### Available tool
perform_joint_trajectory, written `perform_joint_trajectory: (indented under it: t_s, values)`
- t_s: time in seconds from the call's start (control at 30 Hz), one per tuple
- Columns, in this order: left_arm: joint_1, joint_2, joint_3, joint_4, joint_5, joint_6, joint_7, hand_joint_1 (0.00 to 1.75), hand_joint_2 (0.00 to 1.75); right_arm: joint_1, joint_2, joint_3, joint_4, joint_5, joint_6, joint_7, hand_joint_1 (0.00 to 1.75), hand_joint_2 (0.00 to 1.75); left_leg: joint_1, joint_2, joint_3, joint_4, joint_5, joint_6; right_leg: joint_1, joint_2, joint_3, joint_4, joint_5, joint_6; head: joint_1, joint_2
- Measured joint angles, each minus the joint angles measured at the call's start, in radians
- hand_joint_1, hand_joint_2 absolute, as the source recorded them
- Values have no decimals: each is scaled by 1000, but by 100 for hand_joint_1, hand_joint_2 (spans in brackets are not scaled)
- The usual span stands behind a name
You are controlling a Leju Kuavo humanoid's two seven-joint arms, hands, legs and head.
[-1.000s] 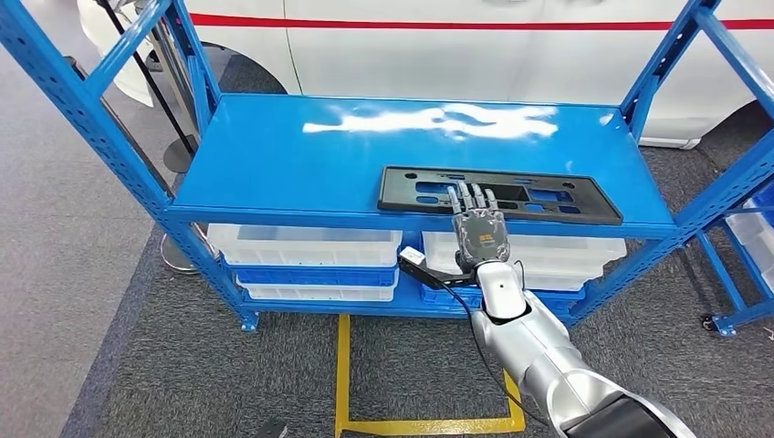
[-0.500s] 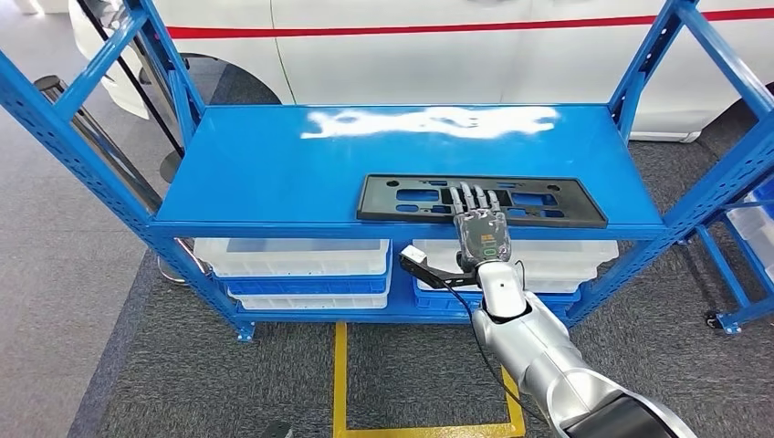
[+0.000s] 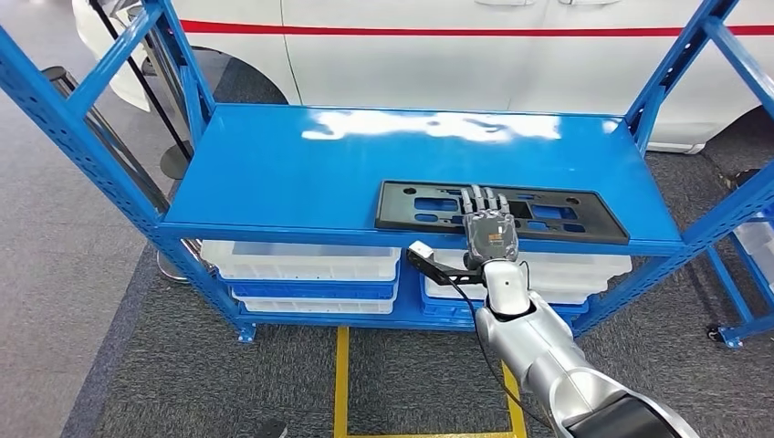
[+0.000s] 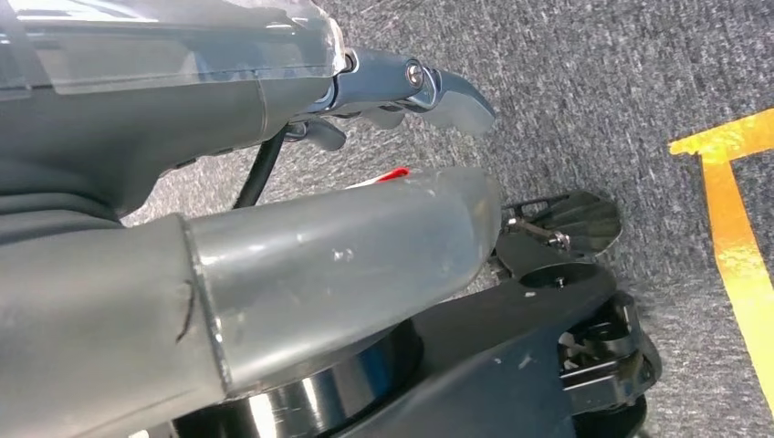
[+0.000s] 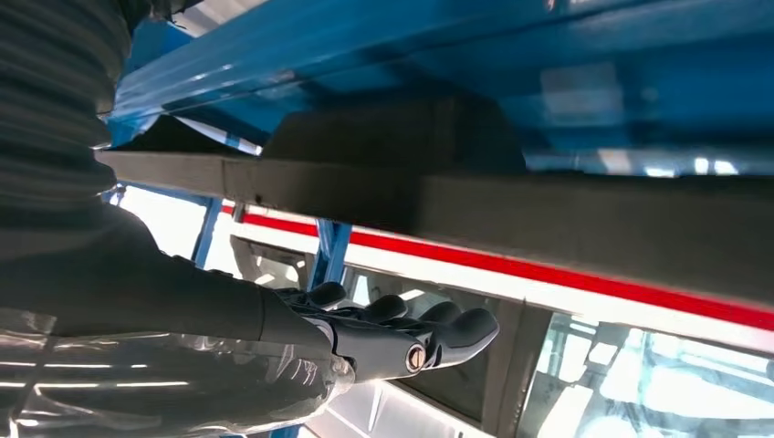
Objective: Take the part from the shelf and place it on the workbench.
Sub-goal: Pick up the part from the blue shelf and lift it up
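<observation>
A long, flat black part [image 3: 566, 215] with several cut-outs lies along the front edge of the blue shelf [image 3: 292, 173], right of centre. My right hand [image 3: 488, 226] reaches up from below; its straight fingers [image 3: 482, 200] hover above the part near its middle, and the palm sits at the shelf's front edge. In the right wrist view the fingers [image 5: 402, 333] stretch flat beside the part [image 5: 566, 219]; the thumb is hidden. My left hand [image 4: 365, 137] hangs over the grey carpet, holding nothing, fingers apart.
White plastic bins [image 3: 301, 260] fill the lower level under the blue shelf. Blue uprights [image 3: 82, 137] frame both ends. A white car with a red stripe [image 3: 456, 46] stands behind. Yellow floor tape [image 3: 342, 374] marks the carpet in front.
The camera has shifted a little, so the shelf sits slightly differently in the picture. My right hand stays above the part, which keeps its place on the shelf.
</observation>
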Motion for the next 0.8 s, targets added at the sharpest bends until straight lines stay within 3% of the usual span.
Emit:
perform_joint_trajectory:
  t_s: [0.07,0.17,0.23,0.27,0.33,0.37,0.4,0.43,0.5,0.53,0.6,0.7,0.73,0.8]
  values:
    - [-2,0,0,0,0,0,0,0,0,-1,0,-1,0,1,0,0,0,175,-3,0,3,5,-8,-8,3,1,40,-90,30,-5,-1,0]
    - [-3,0,0,0,0,0,1,0,0,-1,-1,-2,0,1,0,0,0,175,-4,0,5,1,-14,-23,6,4,49,-108,23,-17,-1,0]
    - [-3,0,0,0,0,0,1,0,0,-2,-2,-3,0,1,0,1,0,175,-3,1,-4,32,-35,-34,2,4,59,-114,21,-28,-3,0]
    - [-3,0,0,0,0,0,0,0,0,-2,-2,-4,-1,1,0,1,0,175,-2,2,-23,75,-57,-39,0,3,64,-117,19,-34,-3,0]
    - [-3,0,0,0,0,0,0,0,0,-2,-2,-4,0,1,0,1,0,175,-1,2,-93,208,-109,-44,2,2,72,-118,13,-41,-5,0]
    - [-2,0,0,0,0,0,1,0,0,0,-2,-4,0,1,0,1,0,175,-1,2,-127,264,-121,-45,4,2,75,-118,10,-43,-5,0]
    - [-1,0,0,0,0,0,1,0,0,1,-2,-4,0,1,1,1,0,175,-1,2,-148,288,-115,-45,6,2,79,-117,7,-44,-5,0]
    - [0,0,0,0,0,0,1,0,0,1,-2,-4,0,1,1,1,0,175,-1,2,-147,270,-87,-42,8,3,84,-117,3,-44,-5,0]
    - [1,1,0,0,0,0,1,0,0,1,-1,-5,0,1,2,1,0,175,-4,2,-99,142,-2,-28,11,5,99,-117,-7,-44,-4,0]
    - [1,2,0,0,0,0,1,0,0,0,0,-5,0,1,2,0,0,175,-8,2,-70,77,27,-19,13,6,104,-117,-12,-42,-3,0]
    - [-1,4,0,1,0,0,0,0,0,-1,1,-5,0,1,5,0,0,175,-14,2,-39,12,39,-7,13,6,106,-117,-17,-35,-2,0]
    - [1,4,0,1,0,1,0,0,0,-1,2,-6,0,1,8,-1,1,175,-13,3,-26,-9,35,1,14,2,110,-122,-21,-20,-1,0]
    - [2,4,0,1,0,2,0,0,0,-1,2,-6,0,1,8,-1,30,175,-9,4,-17,-20,38,4,16,0,105,-109,-31,-15,0,0]
    - [2,3,1,1,0,1,-4,0,0,2,1,-8,1,0,11,-2,115,175,-2,9,-3,-38,42,10,18,-4,58,-20,-75,-7,4,0]
